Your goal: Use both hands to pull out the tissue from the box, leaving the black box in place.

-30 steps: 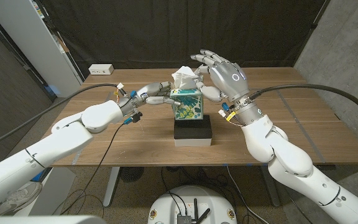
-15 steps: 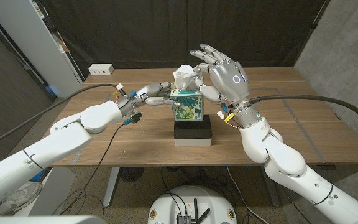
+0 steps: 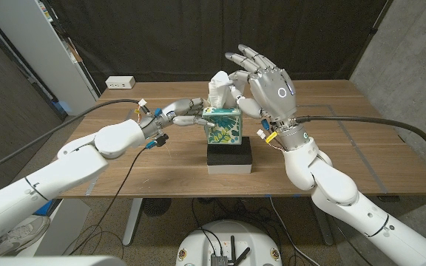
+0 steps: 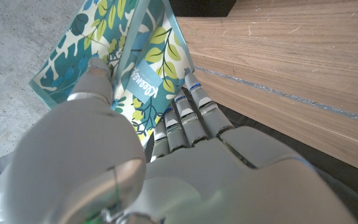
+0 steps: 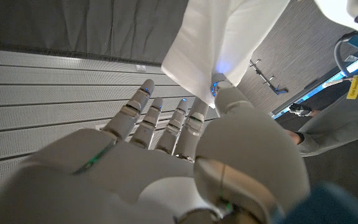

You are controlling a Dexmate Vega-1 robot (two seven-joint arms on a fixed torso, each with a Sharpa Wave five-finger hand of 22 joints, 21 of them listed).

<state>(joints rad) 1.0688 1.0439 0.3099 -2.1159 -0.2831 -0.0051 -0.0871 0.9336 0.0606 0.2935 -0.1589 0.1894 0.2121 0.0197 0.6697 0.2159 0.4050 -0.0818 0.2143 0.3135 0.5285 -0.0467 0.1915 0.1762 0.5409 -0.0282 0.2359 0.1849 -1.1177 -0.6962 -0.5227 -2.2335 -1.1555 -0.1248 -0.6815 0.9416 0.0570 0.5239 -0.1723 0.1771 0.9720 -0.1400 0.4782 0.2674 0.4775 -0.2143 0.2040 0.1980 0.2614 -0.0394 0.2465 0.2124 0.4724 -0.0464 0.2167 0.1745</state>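
Observation:
A leaf-patterned tissue box (image 3: 223, 127) stands on a black box (image 3: 230, 155) at the middle of the table (image 3: 346, 148). My left hand (image 3: 183, 112) grips the tissue box at its left upper edge. In the left wrist view its thumb lies on the tissue box's patterned side and its fingers (image 4: 188, 115) along an edge. A white tissue (image 3: 219, 88) stands up out of the top slot. My right hand (image 3: 268, 83) is raised above the box and pinches the tissue. The right wrist view shows the tissue (image 5: 225, 37) caught between thumb and fingers (image 5: 166, 121).
A white power strip (image 3: 120, 82) lies at the table's back left corner. A black curtain hangs behind the table and a white cabinet (image 3: 43, 52) stands at the left. Cables run from both wrists across the table.
My right hand has risen and tilted back, drawing the tissue higher out of the box. The left hand and both boxes have stayed where they were.

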